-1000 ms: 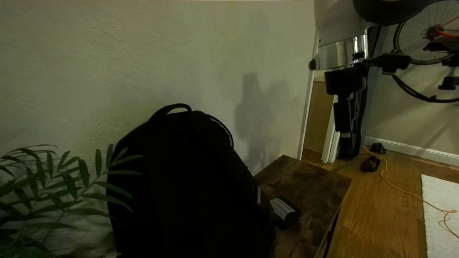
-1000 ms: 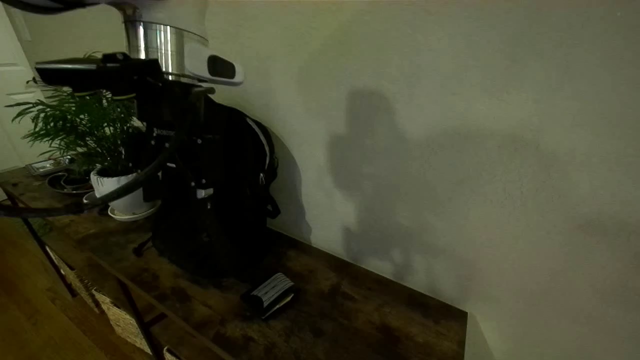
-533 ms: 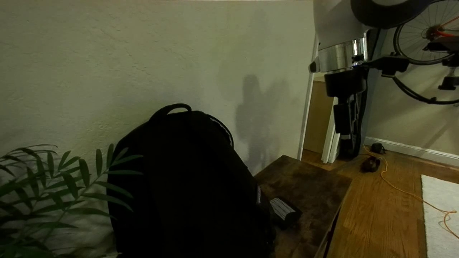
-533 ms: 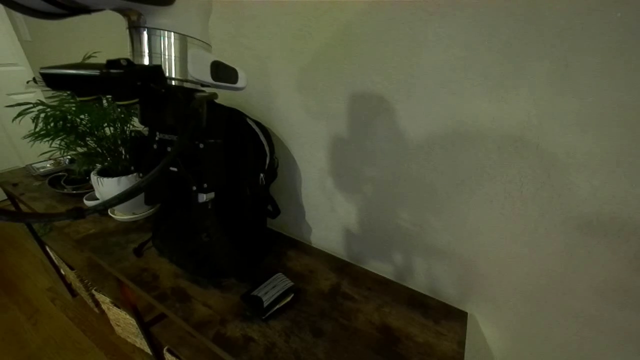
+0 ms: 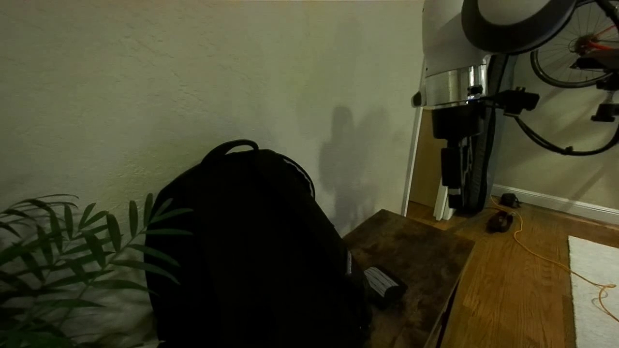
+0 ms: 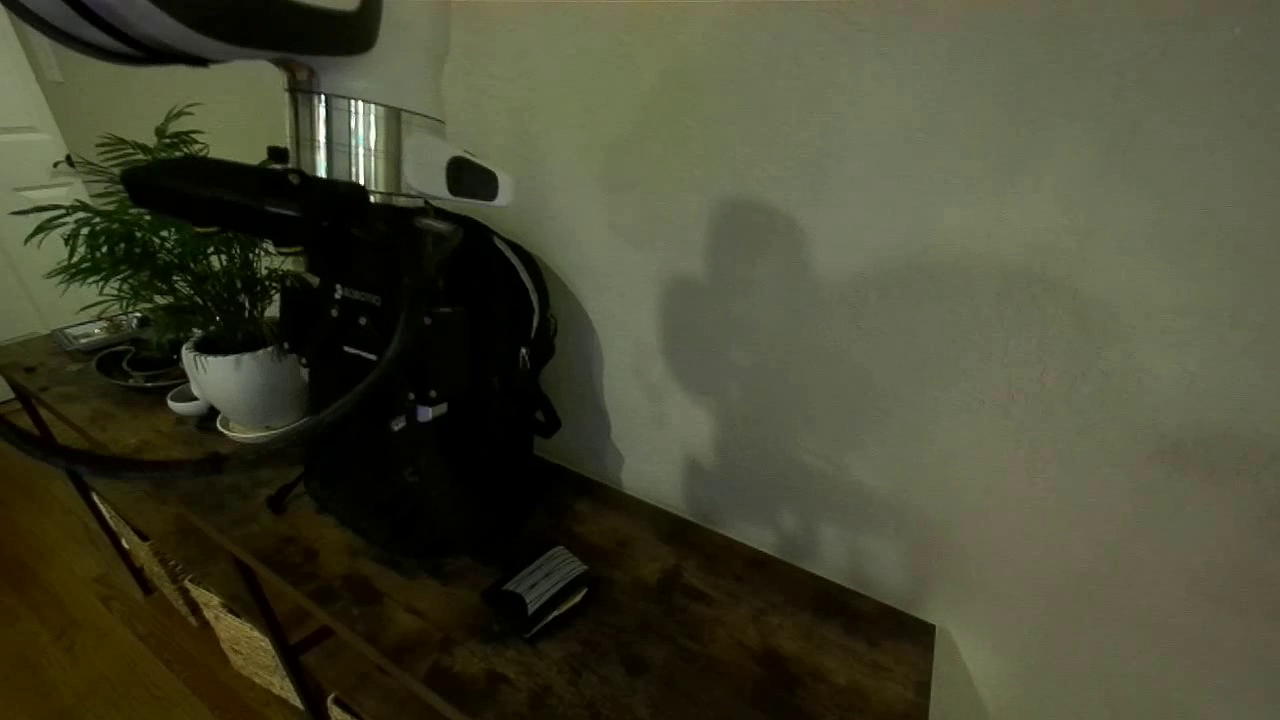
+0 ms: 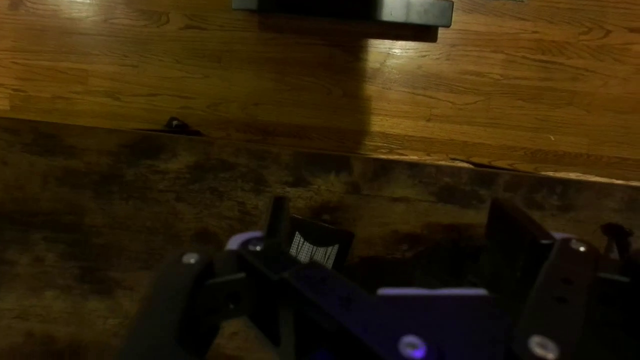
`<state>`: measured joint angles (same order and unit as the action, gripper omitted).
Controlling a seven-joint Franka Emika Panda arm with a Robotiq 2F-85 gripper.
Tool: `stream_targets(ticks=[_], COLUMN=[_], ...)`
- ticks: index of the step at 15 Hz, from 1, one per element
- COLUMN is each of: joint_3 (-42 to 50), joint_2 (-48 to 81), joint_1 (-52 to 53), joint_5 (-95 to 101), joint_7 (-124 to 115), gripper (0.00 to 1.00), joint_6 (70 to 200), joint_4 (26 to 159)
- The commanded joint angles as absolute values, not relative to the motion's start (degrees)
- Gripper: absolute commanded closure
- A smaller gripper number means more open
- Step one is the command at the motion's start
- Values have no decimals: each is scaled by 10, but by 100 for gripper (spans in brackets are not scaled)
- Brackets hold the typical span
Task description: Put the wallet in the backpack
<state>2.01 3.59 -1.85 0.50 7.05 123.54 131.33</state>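
Black fabric, deep enough to swallow detail, covers the backpack [image 5: 246, 251], which stands on the table [image 6: 740, 650] close to the wall [image 5: 217, 72]; it is too dark to tell whether it is unzipped. The wallet [image 6: 545, 585] lies outside it, on the same table near its base, dark with a pale striped face. Farther along, in an exterior view, a white pot [image 6: 245, 388] holds a leafy green plant [image 6: 180, 275] and rests on a saucer [image 6: 250, 435]; near it sit a small white dish [image 6: 187, 402] and a dark round dish [image 6: 140, 382] whose contents are too dim to name.

The gripper [image 7: 387, 220] hangs pointing down, higher than the wallet and apart from it, its fingers [image 7: 515, 235] spread wide; in the wrist view the wallet shows between them, nearer one finger.

The table is mottled brown. Past its edge runs a wooden floor [image 5: 512, 295], where an orange cord [image 5: 546, 259] trails onto a white rug [image 5: 597, 309]. A bicycle wheel [image 5: 582, 46] shows behind the arm [image 5: 449, 36], and soft shadows [image 6: 745, 300] fall across the wall.
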Motion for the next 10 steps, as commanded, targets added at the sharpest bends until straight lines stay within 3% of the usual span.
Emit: stream_targets(ticks=[1,10], joint_3=[31,17], joint_2=[74,221], joint_1=[-37,-91], joint_5=[-25,-69], joint_7=[123,203], gripper=[0,0], joint_6=[1308,1409], joint_4=[1316,1269])
